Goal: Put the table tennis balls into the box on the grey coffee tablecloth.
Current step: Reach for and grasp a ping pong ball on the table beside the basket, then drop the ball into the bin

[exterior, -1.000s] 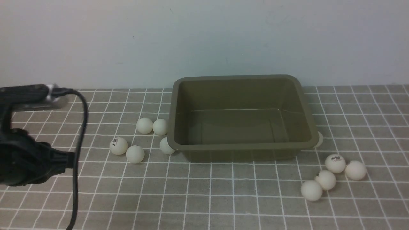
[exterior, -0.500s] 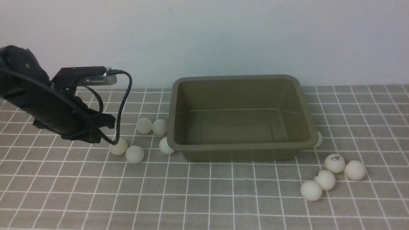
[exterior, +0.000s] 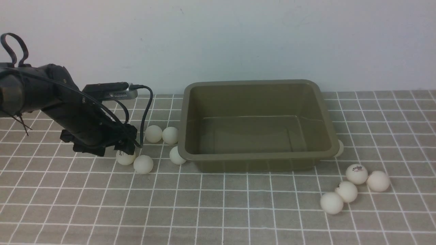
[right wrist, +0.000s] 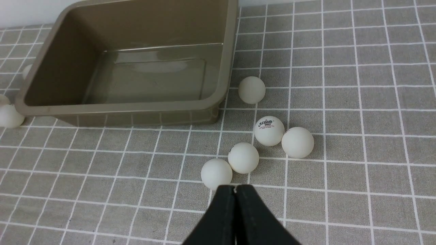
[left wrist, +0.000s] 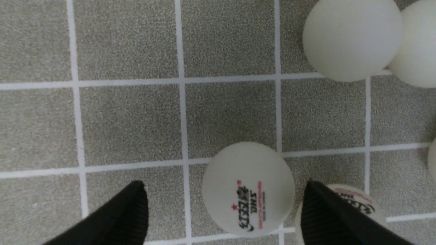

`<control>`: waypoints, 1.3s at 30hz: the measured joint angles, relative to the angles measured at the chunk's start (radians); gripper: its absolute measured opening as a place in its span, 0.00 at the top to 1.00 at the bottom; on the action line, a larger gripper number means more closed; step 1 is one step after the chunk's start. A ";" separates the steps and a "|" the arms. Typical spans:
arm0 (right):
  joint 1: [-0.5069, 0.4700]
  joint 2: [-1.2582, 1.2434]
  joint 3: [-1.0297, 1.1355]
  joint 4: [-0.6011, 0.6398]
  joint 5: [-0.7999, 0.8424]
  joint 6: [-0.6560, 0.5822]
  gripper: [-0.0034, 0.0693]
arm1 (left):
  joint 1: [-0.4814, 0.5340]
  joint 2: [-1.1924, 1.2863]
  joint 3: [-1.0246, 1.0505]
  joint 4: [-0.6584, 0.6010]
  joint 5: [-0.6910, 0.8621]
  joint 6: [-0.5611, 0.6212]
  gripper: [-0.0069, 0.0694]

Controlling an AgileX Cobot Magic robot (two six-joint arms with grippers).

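Observation:
The olive-brown box (exterior: 255, 157) stands empty on the grey coffee tablecloth (exterior: 218, 204). Several white table tennis balls lie left of it, among them a logo ball (exterior: 125, 158) and a plain one (exterior: 143, 164). My left gripper (exterior: 126, 149) is open and low over the logo ball (left wrist: 248, 189), which sits between the fingers (left wrist: 131, 207) without touching them in the left wrist view. Several more balls (exterior: 346, 191) lie right of the box. My right gripper (right wrist: 235, 189) is shut and empty, high above the table; it is out of the front view.
A second logo ball (left wrist: 357, 203) lies partly under one left finger. Two balls (exterior: 153, 133) touch near the box's left wall, one (exterior: 177, 155) rests at its front left corner. One ball (exterior: 340, 148) is half hidden behind the right corner. A white wall stands behind.
My left arm has swung in from the left edge toward the box and come down over the logo ball. The balls and the box have not moved.

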 joint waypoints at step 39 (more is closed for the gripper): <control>-0.191 0.764 -0.182 -0.106 -0.009 -0.003 0.95 | -0.363 -0.076 -0.258 -0.023 0.192 0.045 0.42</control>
